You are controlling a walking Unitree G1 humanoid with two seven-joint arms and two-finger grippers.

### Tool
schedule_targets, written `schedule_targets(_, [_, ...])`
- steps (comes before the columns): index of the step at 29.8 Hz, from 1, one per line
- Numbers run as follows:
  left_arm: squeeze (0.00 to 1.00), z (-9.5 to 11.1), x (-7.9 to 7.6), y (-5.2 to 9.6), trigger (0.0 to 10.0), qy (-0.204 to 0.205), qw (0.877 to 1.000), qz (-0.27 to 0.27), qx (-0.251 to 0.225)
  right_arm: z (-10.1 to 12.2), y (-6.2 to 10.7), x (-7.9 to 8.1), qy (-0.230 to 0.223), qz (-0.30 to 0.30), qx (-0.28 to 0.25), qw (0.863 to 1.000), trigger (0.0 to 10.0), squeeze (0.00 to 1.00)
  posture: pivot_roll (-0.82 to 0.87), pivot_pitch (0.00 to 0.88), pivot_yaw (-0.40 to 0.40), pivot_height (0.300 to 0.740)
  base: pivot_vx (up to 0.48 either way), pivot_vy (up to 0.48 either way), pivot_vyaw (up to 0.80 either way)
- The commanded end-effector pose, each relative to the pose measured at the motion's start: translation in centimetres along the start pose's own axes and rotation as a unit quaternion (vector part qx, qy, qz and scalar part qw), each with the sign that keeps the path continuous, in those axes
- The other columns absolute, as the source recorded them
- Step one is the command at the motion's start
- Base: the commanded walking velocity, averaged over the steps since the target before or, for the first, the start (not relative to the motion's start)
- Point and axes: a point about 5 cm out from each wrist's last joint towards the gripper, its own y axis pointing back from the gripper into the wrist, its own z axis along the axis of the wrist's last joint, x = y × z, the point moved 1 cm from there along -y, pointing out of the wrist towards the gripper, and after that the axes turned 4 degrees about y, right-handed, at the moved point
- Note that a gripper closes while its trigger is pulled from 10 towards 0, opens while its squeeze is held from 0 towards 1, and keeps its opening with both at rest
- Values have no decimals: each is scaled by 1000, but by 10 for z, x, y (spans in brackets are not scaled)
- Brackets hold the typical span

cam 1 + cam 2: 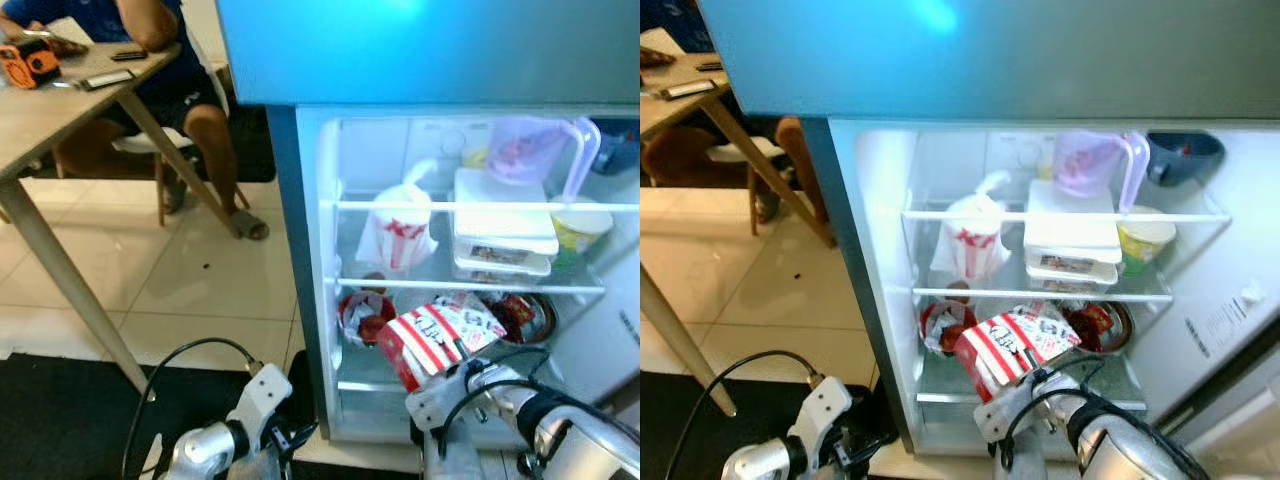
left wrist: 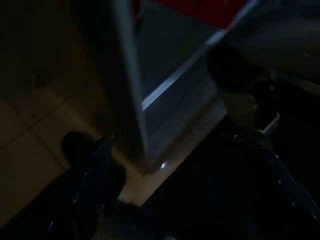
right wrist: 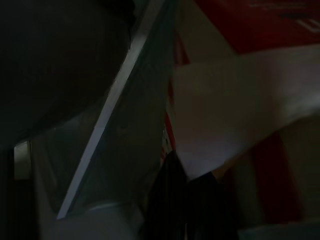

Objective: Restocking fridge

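The fridge stands open in front of me. A red-and-white striped takeaway box tilts at the front of the lower shelf, between a steel bowl of red food and another bowl. My right gripper is under the box's near end and shut on it; in the right wrist view the box lies right against a black finger. My left gripper hangs low beside the fridge's left wall, open, with its fingers spread over the floor.
On the middle shelf stand a white KFC bag, stacked white containers and a noodle cup, with a lilac pitcher on the shelf above. The open fridge door is to the right. A person sits at a wooden table to the left.
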Motion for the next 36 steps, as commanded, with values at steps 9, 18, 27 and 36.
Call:
schedule_targets(9, [0, 17, -13, -9, 10000, -34, 997, -53, -48, -18, 2, -13, -28, -10, 24, 999, 10000, 0, -84, 2, 18, 481, 0, 0, 0])
schedule_targets(18, [0, 29, -18, -15, 10000, -47, 994, -64, -76, -35, 4, -25, -40, -19, 43, 998, 10000, 0, -91, 30, 18, 462, 0, 0, 0])
schedule_targets(27, [0, 39, -29, -21, 10000, -49, 990, -76, -107, -63, 12, -51, -36, -55, 78, 995, 10000, 0, -95, 51, 18, 427, 0, 0, 0])
schedule_targets(36, [0, 40, -31, -22, 10000, -47, 990, -79, -107, -64, 14, -62, -27, -67, 73, 995, 10000, 0, -103, 51, 18, 403, 0, 0, 0])
